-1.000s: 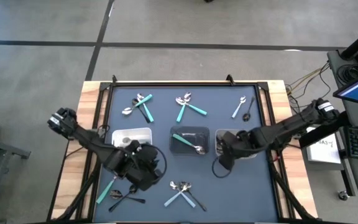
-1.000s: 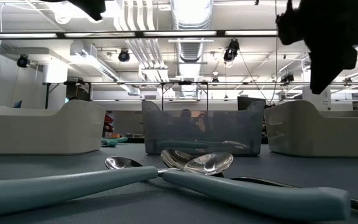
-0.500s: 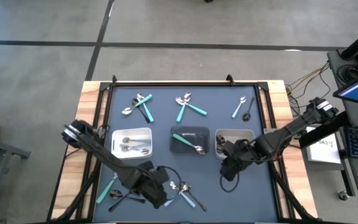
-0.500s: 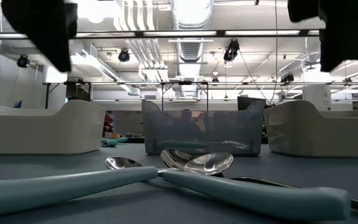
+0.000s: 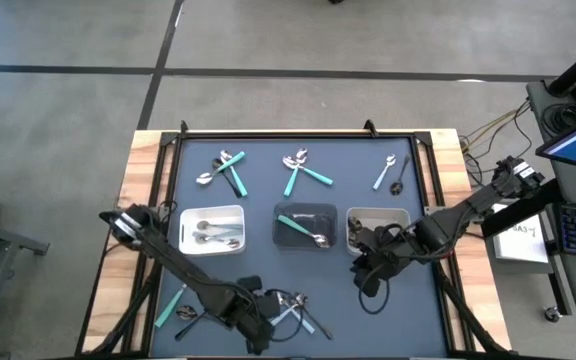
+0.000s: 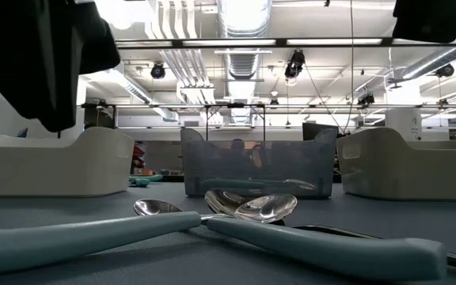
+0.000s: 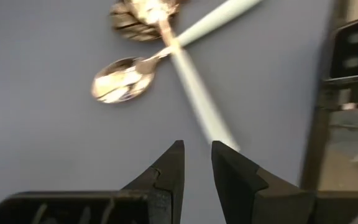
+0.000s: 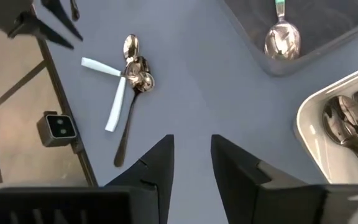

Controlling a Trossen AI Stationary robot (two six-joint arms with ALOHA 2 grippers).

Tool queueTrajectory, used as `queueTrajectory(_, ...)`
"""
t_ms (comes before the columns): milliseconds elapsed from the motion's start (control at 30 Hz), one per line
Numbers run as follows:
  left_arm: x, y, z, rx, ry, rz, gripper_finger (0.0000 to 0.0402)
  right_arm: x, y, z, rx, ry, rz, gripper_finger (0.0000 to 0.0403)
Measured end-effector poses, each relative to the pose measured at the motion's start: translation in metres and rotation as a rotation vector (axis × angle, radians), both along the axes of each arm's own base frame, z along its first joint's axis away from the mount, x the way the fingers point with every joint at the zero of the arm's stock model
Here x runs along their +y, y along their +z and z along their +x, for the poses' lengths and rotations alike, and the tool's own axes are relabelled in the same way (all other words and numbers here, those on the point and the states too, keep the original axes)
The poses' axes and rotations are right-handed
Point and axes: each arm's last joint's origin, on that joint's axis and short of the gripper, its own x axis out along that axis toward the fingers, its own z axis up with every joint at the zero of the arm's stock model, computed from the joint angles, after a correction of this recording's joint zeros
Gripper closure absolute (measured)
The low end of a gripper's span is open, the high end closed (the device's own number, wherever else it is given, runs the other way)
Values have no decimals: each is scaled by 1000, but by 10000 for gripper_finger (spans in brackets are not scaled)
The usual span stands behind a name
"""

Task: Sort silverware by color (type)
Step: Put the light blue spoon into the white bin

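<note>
A crossed cluster of silverware (image 5: 290, 305), two teal-handled pieces and shiny spoons, lies near the table's front edge. My left gripper (image 5: 258, 325) hangs just left of it, pointing steeply down. In the left wrist view its fingers (image 7: 196, 146) stand narrowly open with nothing between them, just short of a teal handle's end (image 7: 219, 134); a shiny spoon bowl (image 7: 122, 81) lies beyond. My right gripper (image 5: 366, 275) hovers open (image 8: 191, 140) near the right tray's front left corner, above bare mat. More silverware lies along the far side (image 5: 303, 170).
Three trays stand in a row at mid-table: a white one (image 5: 213, 212) with silver spoons, a grey one (image 5: 305, 210) with a teal-handled spoon (image 8: 281, 34), and a right one (image 5: 380, 212) with shiny spoons (image 8: 347, 124). Teal and dark pieces (image 5: 193, 312) lie at the front left.
My left gripper has swung from beside the white tray toward the table's near edge and right, coming down beside the front cluster. My right gripper has drawn back from the right tray toward the near edge and risen. No silverware has moved.
</note>
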Motion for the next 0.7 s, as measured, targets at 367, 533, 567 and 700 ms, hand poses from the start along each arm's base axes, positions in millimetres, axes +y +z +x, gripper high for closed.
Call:
queueTrajectory(367, -19, 10, 8, -141, -20, -115, 338, 0, 1, 0, 2, -10, 18, 302)
queueTrajectory(533, -31, 23, 19, -155, -25, -191, 338, 0, 0, 0, -4, 67, -39, 302)
queueTrajectory(567, -33, 26, 22, -156, -20, -210, 338, 0, 0, 0, -5, 83, -50, 300)
queueTrajectory(700, -43, 35, 34, -180, -18, -244, 338, 0, -2, -1, -3, 126, -84, 296)
